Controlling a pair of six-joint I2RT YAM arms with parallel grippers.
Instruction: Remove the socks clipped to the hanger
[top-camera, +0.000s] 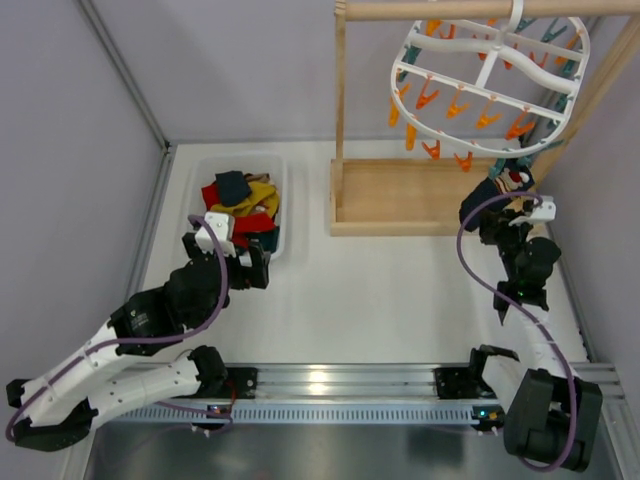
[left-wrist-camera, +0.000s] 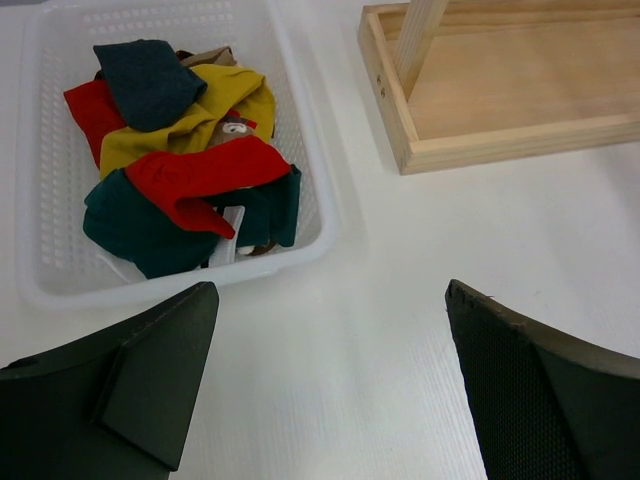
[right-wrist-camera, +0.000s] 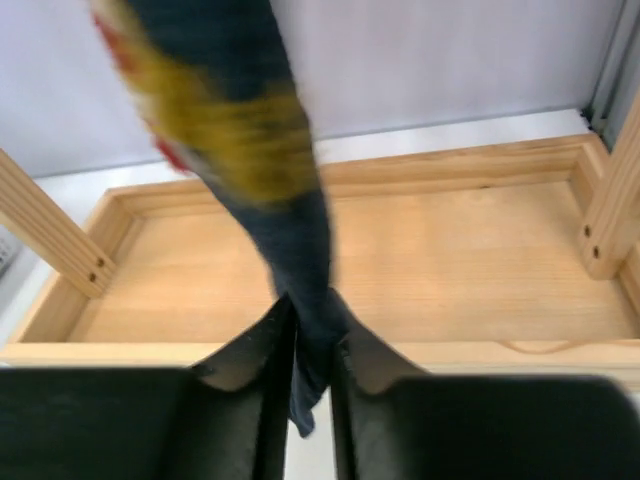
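Right pincer (right-wrist-camera: 310, 345) closed on lower part of dark navy sock (right-wrist-camera: 300, 230), which hangs under hanger (top-camera: 485, 85) at its 6 o'clock. Left pincer (left-wrist-camera: 328, 300) wide above desk (left-wrist-camera: 400, 260); basket (left-wrist-camera: 330, 215) with loose socks (left-wrist-camera: 190, 170) at 11 o'clock.

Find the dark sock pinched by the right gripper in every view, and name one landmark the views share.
Top external: the dark sock hangs at right, under the hanger.
Left wrist: not in it.
Right wrist: the dark sock runs down the centre, blurred, pinched in the right gripper.
Shared landmark: the wooden tray base.
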